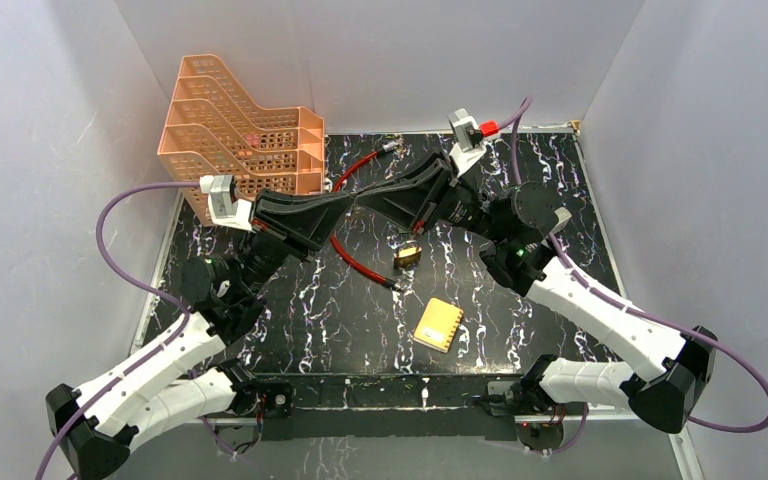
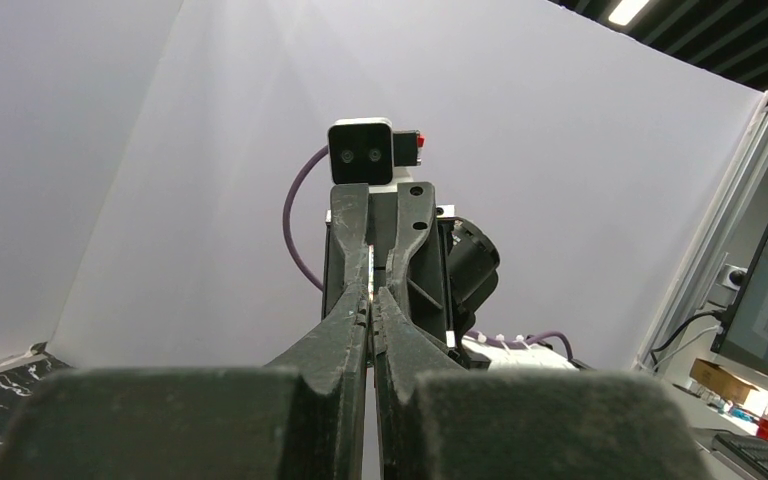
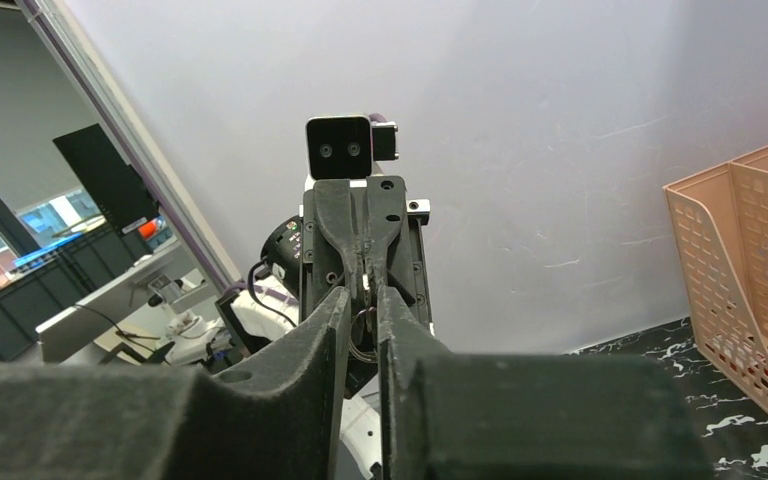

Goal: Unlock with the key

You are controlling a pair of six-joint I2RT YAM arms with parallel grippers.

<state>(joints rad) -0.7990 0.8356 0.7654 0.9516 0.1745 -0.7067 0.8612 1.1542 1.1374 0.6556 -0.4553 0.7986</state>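
White panel walls (image 1: 410, 60) are enclosing a black, white-veined marble-patterned tabletop (image 1: 300, 310). From above, a brass padlock (image 1: 407, 256), a red cable loop (image 1: 358, 263) and a peach plastic lattice rack (image 1: 245, 135) are resting on it, while the left gripper (image 1: 348, 201) and right gripper (image 1: 372, 193) are meeting tip to tip in the air above it.

From the left wrist, against pale wall, the left jaws are clenching a tiny flat metal key (image 2: 371, 275).

From the right wrist, the right jaws are standing narrowly apart around that key; whether they are touching it cannot be told.
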